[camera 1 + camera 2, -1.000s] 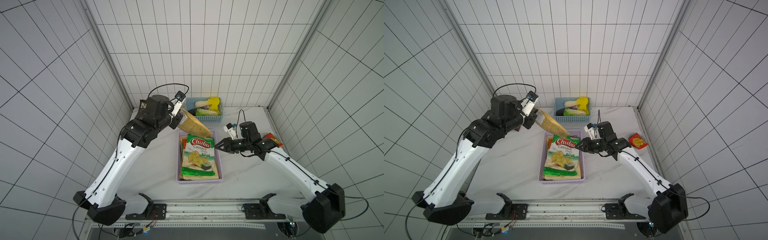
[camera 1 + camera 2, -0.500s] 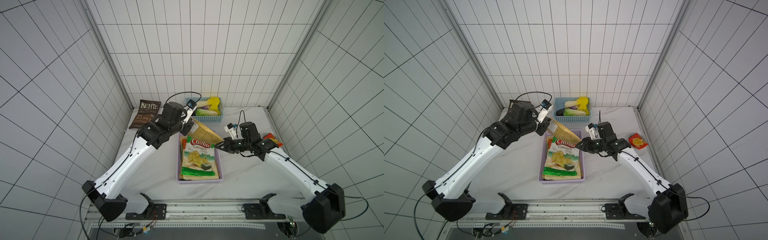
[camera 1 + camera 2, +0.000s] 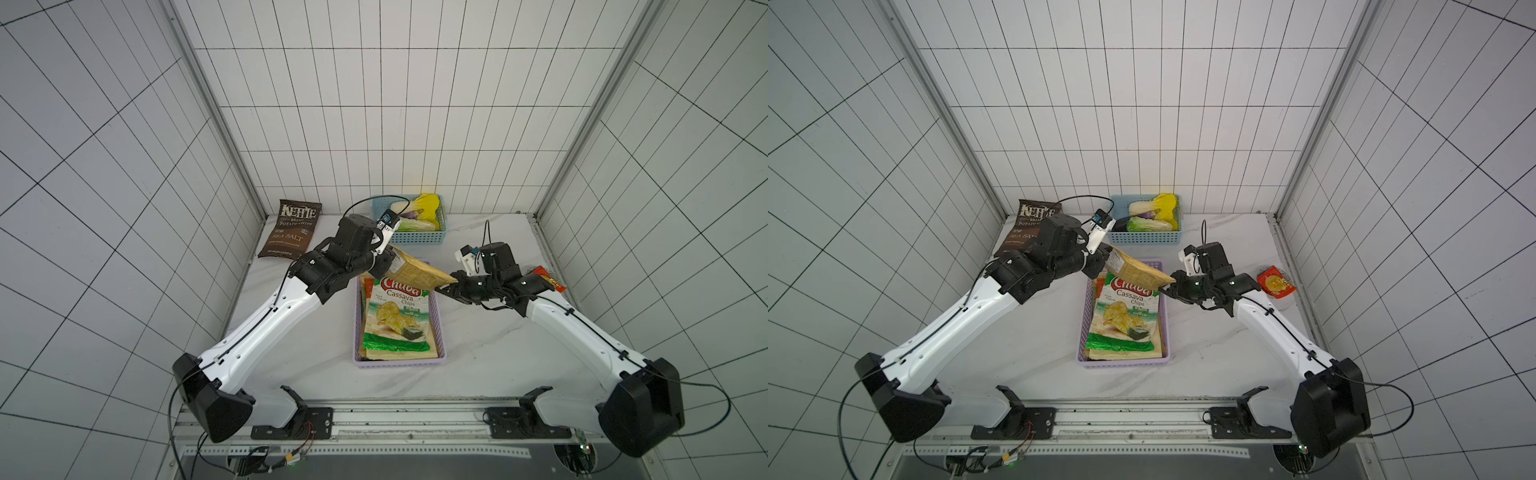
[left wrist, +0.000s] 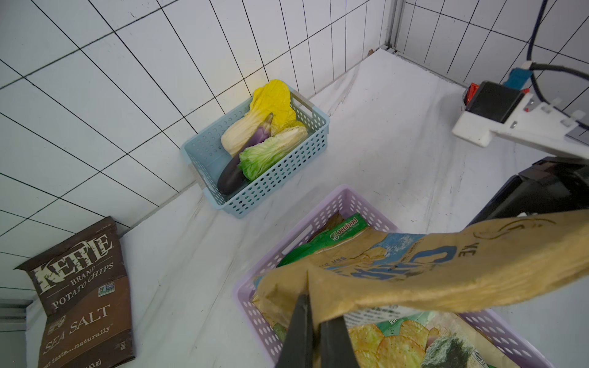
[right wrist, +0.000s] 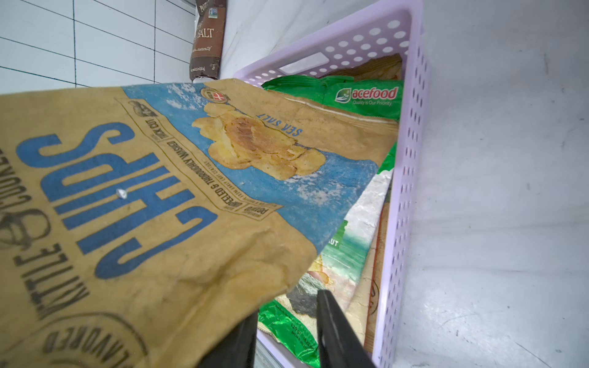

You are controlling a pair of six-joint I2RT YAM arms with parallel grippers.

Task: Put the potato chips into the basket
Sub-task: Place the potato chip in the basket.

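The tan kraft chips bag (image 3: 413,272) hangs in the air over the far end of the lilac basket (image 3: 399,366), tilted, with its printed face turned toward the right wrist camera. I judge it light and puffy. The paper skin is soft and creased, and the contents would crush easily, so the flat sealed edge is the place to take it, not the belly.

That is where the left fingers (image 4: 302,325) have it. They are closed tight on a fold at one end of the bag, and the rest sags away from them.

The bag's free corner reaches the right fingers (image 5: 331,321). These stand partly apart with basket contents showing through the gap, and I see nothing clamped between them.

Below, the cassava chips bag (image 3: 395,316) lies flat on top of the stack already in the basket. The Kettle bag (image 3: 293,228) leans against the wall at the far left corner of the surface (image 3: 490,345), outside the basket.

The left arm stretches long from its base, with its wrist turned in across the basket's far rim. The right arm reaches in low from the opposite side, forearm nearly level and wrist pointing at the bag. The blue basket (image 3: 419,237) of toy vegetables sits behind it all, against the back wall.
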